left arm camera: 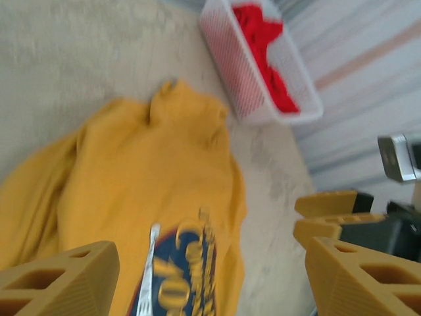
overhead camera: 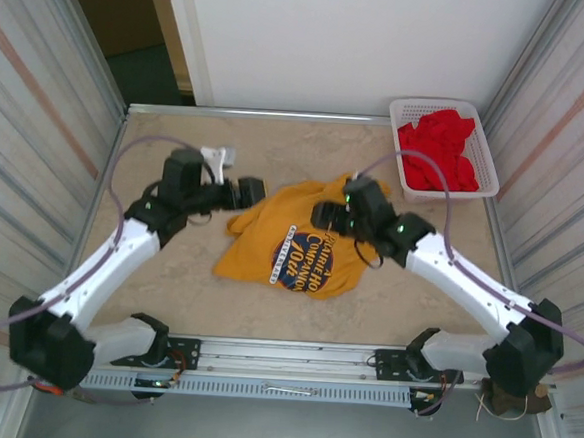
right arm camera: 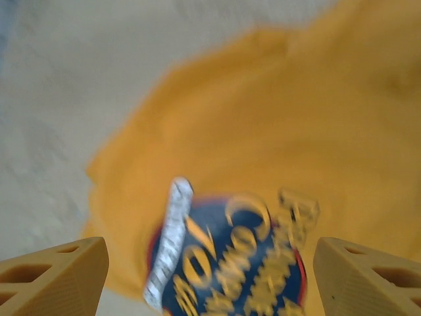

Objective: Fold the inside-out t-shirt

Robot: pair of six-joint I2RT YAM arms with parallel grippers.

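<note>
Item: mustard-yellow cloth t-shirt (overhead camera: 288,241) with a round dark-blue print, lying rumpled, print upward, mid-worktop (overhead camera: 391,306) between both claws. Left claw (overhead camera: 252,193): fingers spread wide, released, nothing between them, at the shirt's edge on the left arm's side; not touching the cloth. Right claw (overhead camera: 324,217): likewise spread wide, empty, over the shirt's upper part. White mesh plastic basket (overhead camera: 445,105) of red garments (overhead camera: 437,149): far right corner, apart from the shirt
</note>
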